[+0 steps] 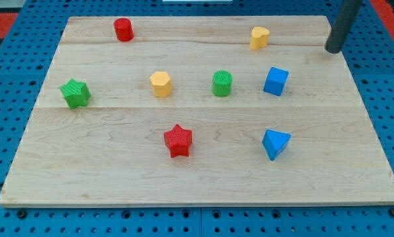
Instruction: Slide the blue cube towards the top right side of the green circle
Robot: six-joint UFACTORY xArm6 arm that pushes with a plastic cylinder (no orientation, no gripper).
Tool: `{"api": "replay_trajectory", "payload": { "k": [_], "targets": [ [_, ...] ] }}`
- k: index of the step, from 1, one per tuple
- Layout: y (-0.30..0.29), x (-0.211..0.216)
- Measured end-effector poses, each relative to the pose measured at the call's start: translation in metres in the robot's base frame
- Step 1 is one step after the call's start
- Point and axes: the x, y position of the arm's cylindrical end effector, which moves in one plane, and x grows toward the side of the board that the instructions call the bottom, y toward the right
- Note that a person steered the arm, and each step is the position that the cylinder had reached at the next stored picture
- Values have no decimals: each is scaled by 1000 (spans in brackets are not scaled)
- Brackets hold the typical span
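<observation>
Right now my tip (333,50) sits near the top right corner of the wooden desk (104,171), up and to the view's right of the blue cube (275,81) and apart from it. With only a rod, no fingers show. The blue cube stands just right of the green cylinder (222,83). A yellow block (259,37) lies above them, a blue pyramid-like block (275,143) below.

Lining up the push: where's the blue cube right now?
The blue cube sits right of centre in the camera view, just right of the green circle and below the yellow block; my tip is off to its upper right.
</observation>
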Motion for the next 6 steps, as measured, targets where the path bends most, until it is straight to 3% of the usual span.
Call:
{"api": "replay_trajectory", "payload": {
  "k": [1,2,3,4,5,6],
  "targets": [
    [-4,103],
    [-105,122],
    [-153,66],
    [-211,58],
    [-217,44],
    [-172,39]
  ]
}}
